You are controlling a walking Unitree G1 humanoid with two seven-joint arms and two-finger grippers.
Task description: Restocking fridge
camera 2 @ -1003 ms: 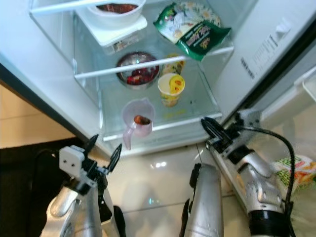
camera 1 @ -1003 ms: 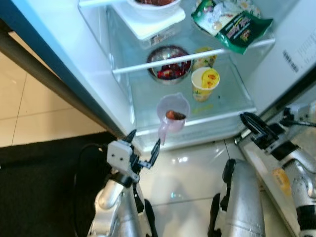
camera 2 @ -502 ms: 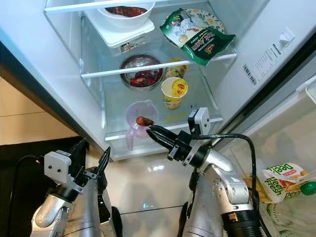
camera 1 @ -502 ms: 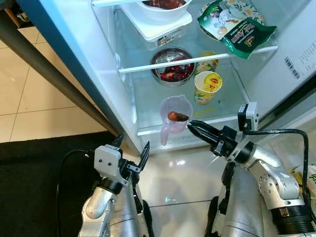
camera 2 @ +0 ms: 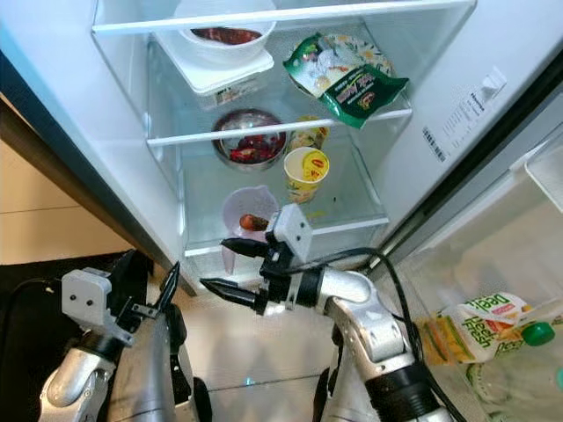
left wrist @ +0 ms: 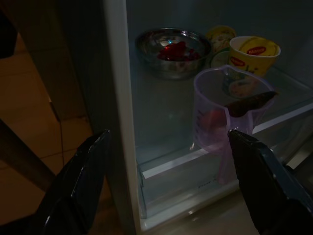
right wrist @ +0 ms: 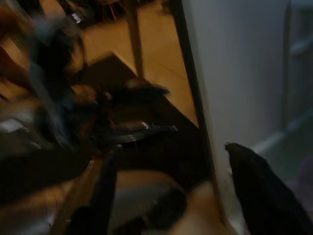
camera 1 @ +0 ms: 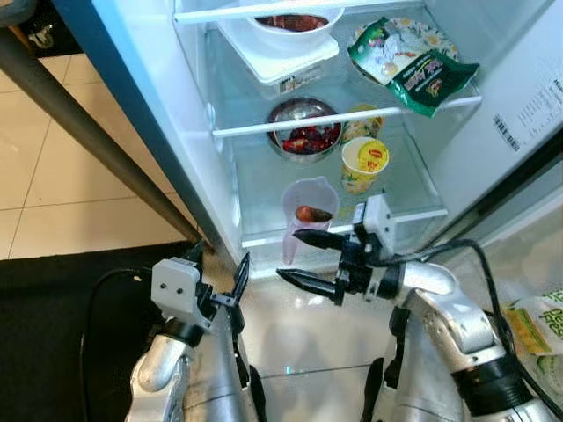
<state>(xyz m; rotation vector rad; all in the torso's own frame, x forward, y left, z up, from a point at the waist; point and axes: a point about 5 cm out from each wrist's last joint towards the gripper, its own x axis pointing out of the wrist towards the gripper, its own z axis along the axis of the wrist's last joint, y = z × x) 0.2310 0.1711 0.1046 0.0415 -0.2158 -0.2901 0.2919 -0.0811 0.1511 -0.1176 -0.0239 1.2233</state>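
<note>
- The right gripper (camera 1: 299,257) sits mid-frame in the left eye view, its two long black fingers spread wide and pointing toward the left side of the picture. The upper finger is just below the translucent lilac plastic measuring jug (camera 1: 308,214) and the lower one hangs over the glossy beige floor tiles (camera 1: 334,325). Nothing is held. My guess is it's lining up to grab the jug by its body or handle, since the jug stands right at the front lip of the shelf.
- That jug is on the lower glass shelf (camera 1: 413,189) of the open fridge, centre of frame. It has something reddish-brown inside, though I can't tell what. It's thin and see-through with a spout, so probably light and a bit tippy.
- Behind it, upper centre, sits a shiny round steel bowl (camera 1: 304,130) of red stuff. A yellow paper noodle cup (camera 1: 363,163) is to the right of the jug, apart from it.
- One shelf up, a white bowl (camera 1: 283,15) rests on a flat white lidded container (camera 1: 274,48), stacked to save room I reckon. A crinkly green snack bag (camera 1: 413,63) overhangs the shelf edge at upper right.
- The left gripper (camera 1: 218,283) is low at bottom left, fingers apart and empty, over the black floor mat (camera 1: 62,325). It looks parked.
- In the right eye view, a green-and-white packet (camera 2: 479,318) sits at lower right, already stored in the open fridge door's shelf.
</note>
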